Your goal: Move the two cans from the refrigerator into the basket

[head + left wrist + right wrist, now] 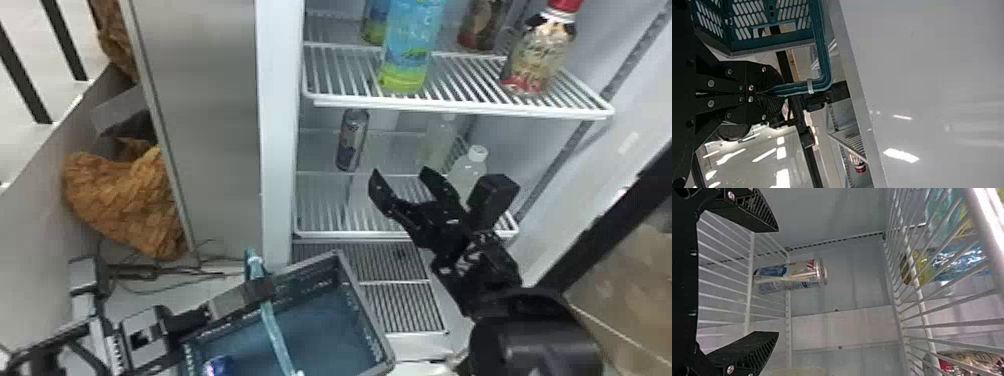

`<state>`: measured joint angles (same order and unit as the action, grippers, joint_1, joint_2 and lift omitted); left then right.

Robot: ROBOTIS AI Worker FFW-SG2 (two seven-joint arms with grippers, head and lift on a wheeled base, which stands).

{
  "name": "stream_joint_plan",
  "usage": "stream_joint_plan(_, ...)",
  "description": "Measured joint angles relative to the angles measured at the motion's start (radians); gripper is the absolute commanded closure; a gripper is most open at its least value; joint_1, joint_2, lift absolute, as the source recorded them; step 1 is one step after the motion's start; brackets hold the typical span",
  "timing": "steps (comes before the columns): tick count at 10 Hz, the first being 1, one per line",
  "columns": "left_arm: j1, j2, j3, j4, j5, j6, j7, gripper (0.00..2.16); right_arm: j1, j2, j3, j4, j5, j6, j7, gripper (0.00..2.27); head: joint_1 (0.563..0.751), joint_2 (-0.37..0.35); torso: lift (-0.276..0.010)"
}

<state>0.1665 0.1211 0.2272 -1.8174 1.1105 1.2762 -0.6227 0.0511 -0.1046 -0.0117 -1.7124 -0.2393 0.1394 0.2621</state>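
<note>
Lower wire shelf [350, 235] held one upright can [353, 140] at left, pale bottles [470, 170] at right. Upper wire shelf [450, 107] held blue-green bottles [411, 45], dark bottle [482, 25], red-capped bottle [540, 55].

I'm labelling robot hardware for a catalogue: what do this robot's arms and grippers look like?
The right arm is black, with a smooth rounded housing; the left arm has boxy grey and black sections. The two-fingered black right tool has tapering fingers with ridged inner faces and silvery round screws. The black left tool has similar ridges and screws.
</note>
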Motion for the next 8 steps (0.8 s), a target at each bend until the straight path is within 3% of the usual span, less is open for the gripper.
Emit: stream_joint_plan(8, -0.002, 0.000, -0.002, 0.000, -0.002, 0.003, 0.005, 1.21, -0.227, 0.021, 0.076, 0.255, 0.059, -0.017, -0.059, 0.10, 0.695, -0.120, -0.219)
